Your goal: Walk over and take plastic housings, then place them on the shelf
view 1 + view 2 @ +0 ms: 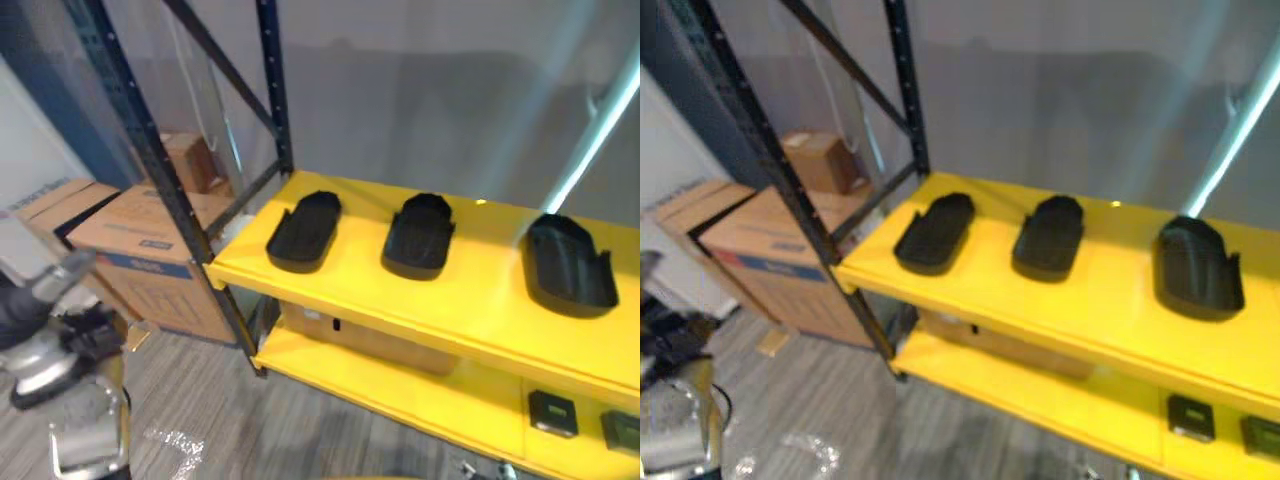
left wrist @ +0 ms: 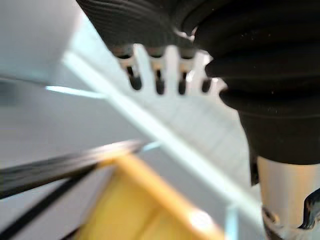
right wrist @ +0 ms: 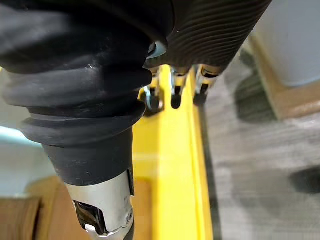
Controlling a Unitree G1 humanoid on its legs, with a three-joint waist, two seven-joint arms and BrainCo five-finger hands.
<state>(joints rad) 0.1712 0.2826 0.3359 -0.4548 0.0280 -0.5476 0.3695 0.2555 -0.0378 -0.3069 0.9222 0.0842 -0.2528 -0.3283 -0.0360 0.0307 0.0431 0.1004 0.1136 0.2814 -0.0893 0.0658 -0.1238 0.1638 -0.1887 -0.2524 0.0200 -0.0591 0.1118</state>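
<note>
Faced a yellow shelf (image 1: 480, 300) on dark uprights (image 1: 150, 150), two decks showing. Saw brown boxes (image 1: 150, 250) on the floor to its left, and one more box (image 1: 370, 342) on the lower deck.

Found three black housings on the top deck, in a row and well apart: left housing (image 1: 305, 232), middle housing (image 1: 420, 235), right housing (image 1: 570, 265). Read each long axis as running front to back, the left one slanted a little toward the near-left corner.

Caught the left hand (image 2: 158, 70) with fingers (image 2: 134, 77) straight and spread, holding nothing, a wall and a yellow edge beyond. Caught the right hand (image 3: 175, 95) with fingers (image 3: 151, 100) straight and spread, likewise empty, a yellow deck edge just past the tips and floor beside it.

Placed the housings ahead of both hands, touching neither. Judged the right hand the nearer to the shelf, going by that yellow edge close beyond its fingers; could not tell which housing lay nearest. Reckoned any reach would do best coming in from the front edge along a long axis, fingers closing across the short width. Took the three on the deck as already set down; could not tell whether more waited elsewhere.

Noted small dark parts (image 1: 552, 412) at the right end of the lower deck. Made out a blue band with print on the nearest floor box, too blurred to read. Saw no writing on the housings.
</note>
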